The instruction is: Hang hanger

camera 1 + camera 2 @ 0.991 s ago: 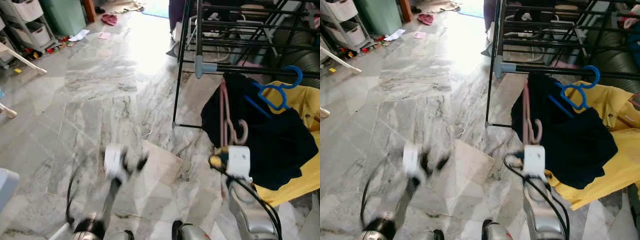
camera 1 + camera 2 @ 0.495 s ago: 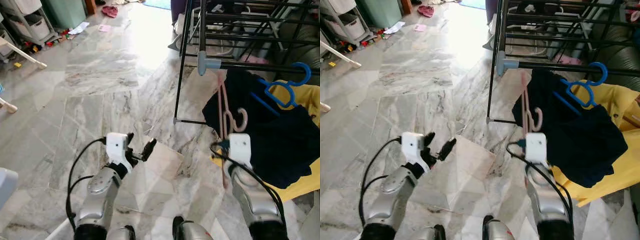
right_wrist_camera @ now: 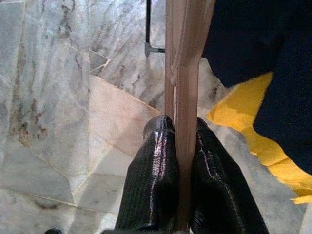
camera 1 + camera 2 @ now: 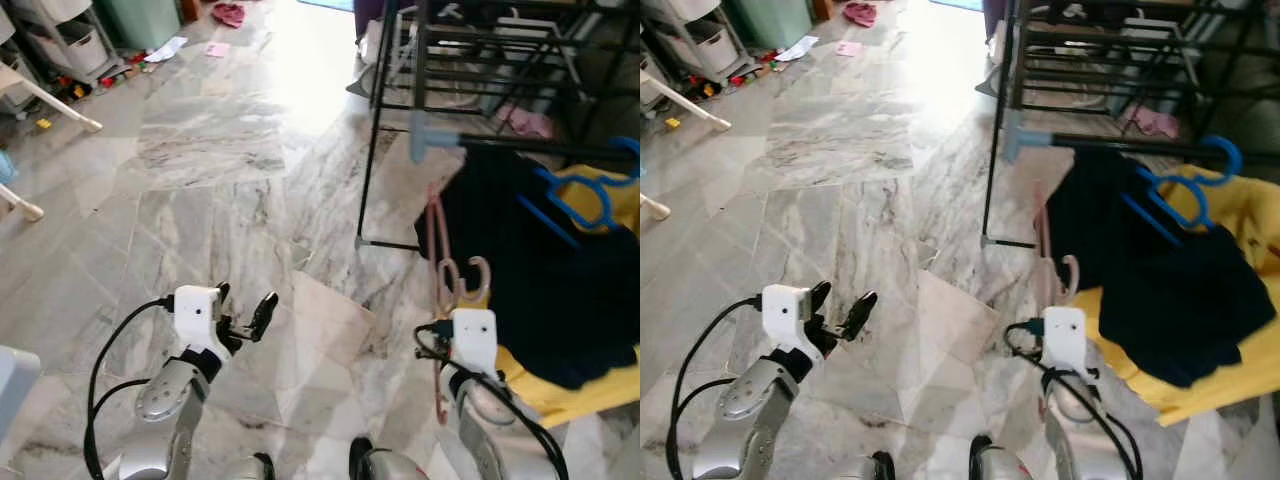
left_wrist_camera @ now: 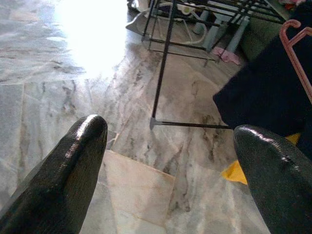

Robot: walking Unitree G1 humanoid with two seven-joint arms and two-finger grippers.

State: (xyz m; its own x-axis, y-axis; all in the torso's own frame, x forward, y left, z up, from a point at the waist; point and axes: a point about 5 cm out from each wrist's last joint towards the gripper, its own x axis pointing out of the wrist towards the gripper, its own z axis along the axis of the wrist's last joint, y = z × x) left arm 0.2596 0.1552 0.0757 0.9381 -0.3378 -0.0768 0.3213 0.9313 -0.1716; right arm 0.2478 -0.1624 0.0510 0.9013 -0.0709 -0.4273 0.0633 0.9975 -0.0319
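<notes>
Your right gripper [image 3: 178,185] is pinching the pink hanger [image 4: 440,290] by one of its thin bars, the two black fingers [image 3: 151,180] pressed against it from either side, probably so it can be lifted to the drying rack [image 4: 470,145] ahead of and above that gripper. The hanger is slim pale-pink plastic; it reaches up from the gripper and its curled hooks [image 4: 465,272] sit just beyond the wrist. Close beside it on the outer side lie a dark garment [image 4: 540,270] and yellow cloth [image 3: 243,117], with a blue hanger [image 4: 585,195] hooked above. Your left gripper [image 4: 245,318] hangs spread and empty over the marble floor [image 4: 200,180], well apart from the hanger.
</notes>
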